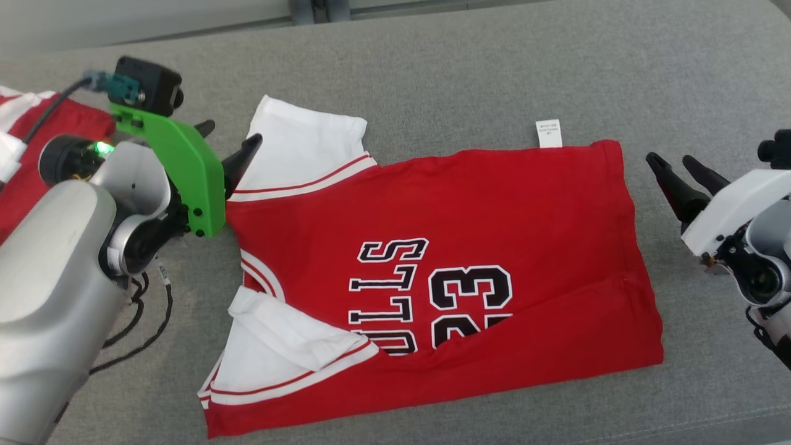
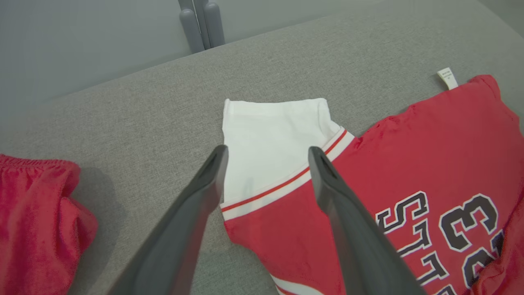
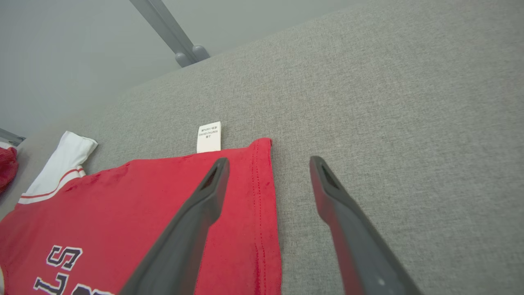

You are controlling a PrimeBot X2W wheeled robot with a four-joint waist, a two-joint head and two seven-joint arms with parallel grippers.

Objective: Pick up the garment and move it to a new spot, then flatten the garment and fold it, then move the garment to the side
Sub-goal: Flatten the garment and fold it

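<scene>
One red jersey (image 1: pixel 494 247) lies spread on the grey desk (image 1: pixel 432 62). Left gripper (image 1: pixel 230 136) by its white sleeve (image 1: pixel 303 142), right gripper (image 1: pixel 670 161) beside its hem (image 1: pixel 625 204): fingers open, empty

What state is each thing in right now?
Jersey: spread flat, near side folded over part of the print.
Left gripper: open, empty, at the far sleeve.
Right gripper: open, empty, beside the hem.
Label: lying flat past the jersey's edge.
Other garment: crumpled, at left.
</scene>
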